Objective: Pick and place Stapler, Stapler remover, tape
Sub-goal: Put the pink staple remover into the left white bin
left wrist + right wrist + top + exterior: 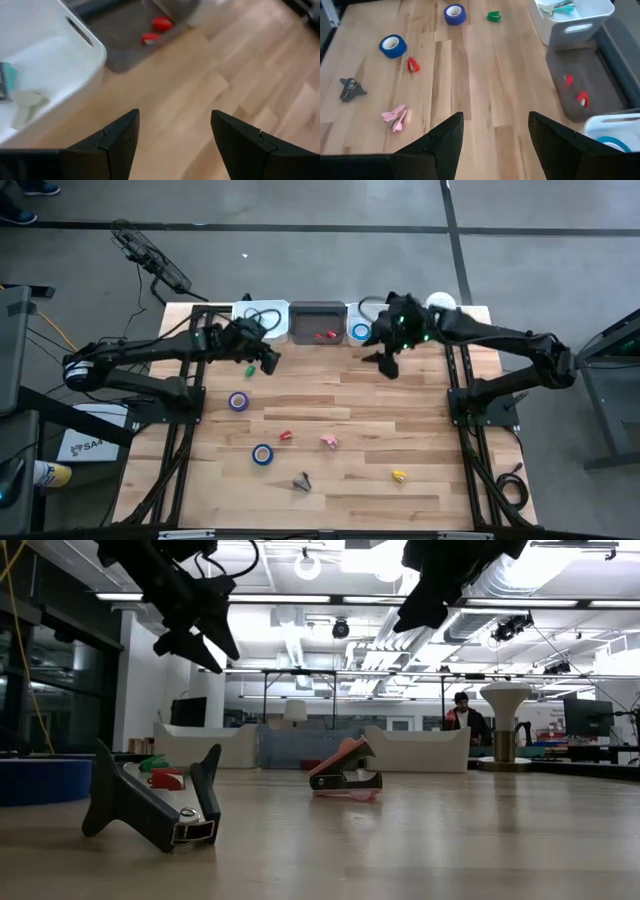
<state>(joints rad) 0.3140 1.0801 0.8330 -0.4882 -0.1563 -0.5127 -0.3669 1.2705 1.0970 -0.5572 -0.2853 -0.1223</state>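
White bin (580, 22) held teal & pale items; grey tray (585, 82) w/ 2 red pieces; right bin (360, 330) had blue tape. Left hand (172, 142) & right hand (495, 145) both spread, empty.

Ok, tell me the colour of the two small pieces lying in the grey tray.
Red; the two pieces show best in the left wrist view.

Floor: grey concrete (300, 205) crossed by dark seam lines.
Table: light wooden planks (330, 490) on a black frame.
Ceiling: white, with exposed ducts (300, 645) and long strip lights (330, 598).
Far room: white counters (420, 748), a dark screen (188, 711), black metal frames.
Person: seated at a far desk (465, 720).
Cable: black, lying on the floor (150, 260).
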